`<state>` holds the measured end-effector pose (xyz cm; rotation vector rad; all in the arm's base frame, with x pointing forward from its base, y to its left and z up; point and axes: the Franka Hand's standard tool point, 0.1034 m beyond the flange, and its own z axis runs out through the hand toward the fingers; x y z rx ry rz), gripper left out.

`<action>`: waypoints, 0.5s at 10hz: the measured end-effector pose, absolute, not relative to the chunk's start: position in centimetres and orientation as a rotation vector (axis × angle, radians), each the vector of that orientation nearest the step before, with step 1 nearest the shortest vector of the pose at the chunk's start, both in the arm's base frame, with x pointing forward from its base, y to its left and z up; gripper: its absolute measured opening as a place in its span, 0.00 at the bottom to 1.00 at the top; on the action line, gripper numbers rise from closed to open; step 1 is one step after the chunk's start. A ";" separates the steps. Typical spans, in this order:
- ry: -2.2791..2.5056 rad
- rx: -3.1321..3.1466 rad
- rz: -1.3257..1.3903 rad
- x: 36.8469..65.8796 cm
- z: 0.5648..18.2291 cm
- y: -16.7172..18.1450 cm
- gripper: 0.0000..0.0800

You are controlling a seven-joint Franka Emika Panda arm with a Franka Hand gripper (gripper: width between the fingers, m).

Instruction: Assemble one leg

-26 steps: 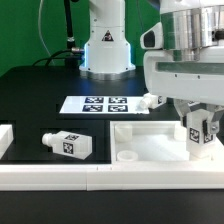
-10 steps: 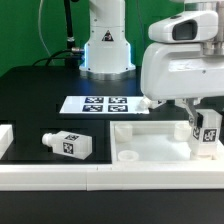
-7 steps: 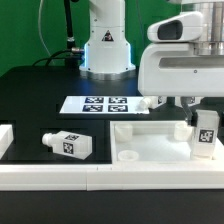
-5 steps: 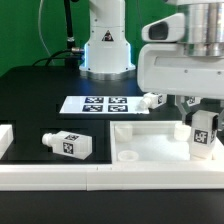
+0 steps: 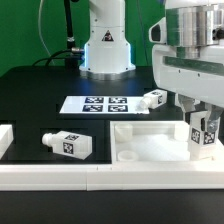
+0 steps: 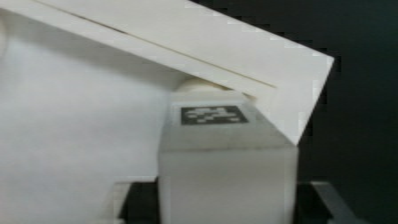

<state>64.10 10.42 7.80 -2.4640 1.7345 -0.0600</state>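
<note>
On the exterior view's left, a white block (image 5: 5, 137) sits at the edge of the black table (image 5: 40, 95). Next to it a leg (image 5: 67, 145) lies on its side, with its square tag facing us. Behind it the marker board (image 5: 98, 104) lies flat on the table. A second leg (image 5: 154, 98) lies tilted just past the board's right end.

In front is the big flat white panel (image 5: 150, 145). It has a round socket (image 5: 128, 157) near its front left corner, and nothing is in that hole.

On the exterior view's right, a third leg (image 5: 203, 138) stands upright at the panel's front right corner. The gripper (image 5: 203, 128) is down around it, one finger on each side. The fingers look closed on this leg. In the wrist view the upright leg (image 6: 226, 160) sits against the panel's corner (image 6: 107, 110).
</note>
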 end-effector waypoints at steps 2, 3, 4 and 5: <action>1.778 -2.432 -0.057 64.1 7.8 10.3 0.36; 1.697 -2.491 -0.066 64.1 7.8 10.3 0.59; 1.551 -2.582 -0.082 64.2 7.8 10.7 0.75; 1.395 -2.673 -0.101 64.0 7.5 11.4 0.75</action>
